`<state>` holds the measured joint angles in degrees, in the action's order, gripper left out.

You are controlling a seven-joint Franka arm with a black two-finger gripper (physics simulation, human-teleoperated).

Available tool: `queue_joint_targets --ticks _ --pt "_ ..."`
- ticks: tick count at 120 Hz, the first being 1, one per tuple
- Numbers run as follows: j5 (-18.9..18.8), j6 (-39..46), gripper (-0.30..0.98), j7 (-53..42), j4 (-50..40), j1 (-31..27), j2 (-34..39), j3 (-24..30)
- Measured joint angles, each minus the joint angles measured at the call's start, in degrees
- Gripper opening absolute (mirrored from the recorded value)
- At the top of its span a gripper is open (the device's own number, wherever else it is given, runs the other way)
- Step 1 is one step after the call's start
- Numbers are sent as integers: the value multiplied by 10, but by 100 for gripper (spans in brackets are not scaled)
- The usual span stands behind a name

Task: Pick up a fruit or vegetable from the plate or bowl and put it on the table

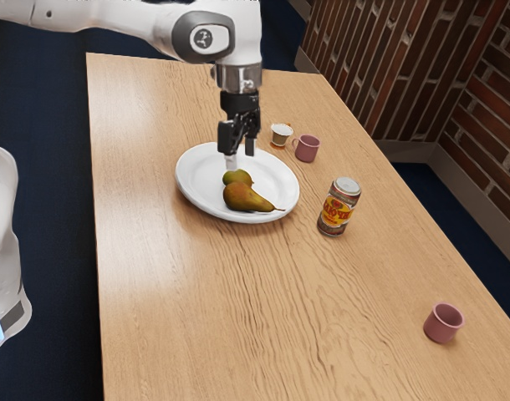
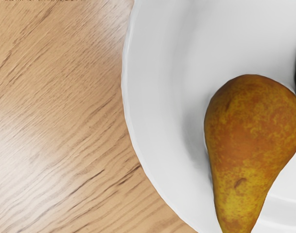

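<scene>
Exterior view: your gripper (image 1: 241, 160) hangs wide over the green fruit (image 1: 234, 178) on the plate (image 1: 196, 180); an off-centre descent could roll it against the pear (image 1: 246, 199) close beside.

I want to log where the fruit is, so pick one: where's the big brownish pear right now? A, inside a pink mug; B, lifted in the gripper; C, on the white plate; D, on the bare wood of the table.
C: the brownish pear lies on the white plate, and the gripper hangs above the plate with its fingers apart, not holding that pear.
</scene>
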<state>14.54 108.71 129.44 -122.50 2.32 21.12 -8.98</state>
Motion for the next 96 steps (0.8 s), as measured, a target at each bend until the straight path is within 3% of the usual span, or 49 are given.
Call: queue_joint_targets --ticks 27,96 --pt "4 19 69 -2 -16 -63 -3 2" --pt "-19 56 69 -101 -19 -77 -61 9"
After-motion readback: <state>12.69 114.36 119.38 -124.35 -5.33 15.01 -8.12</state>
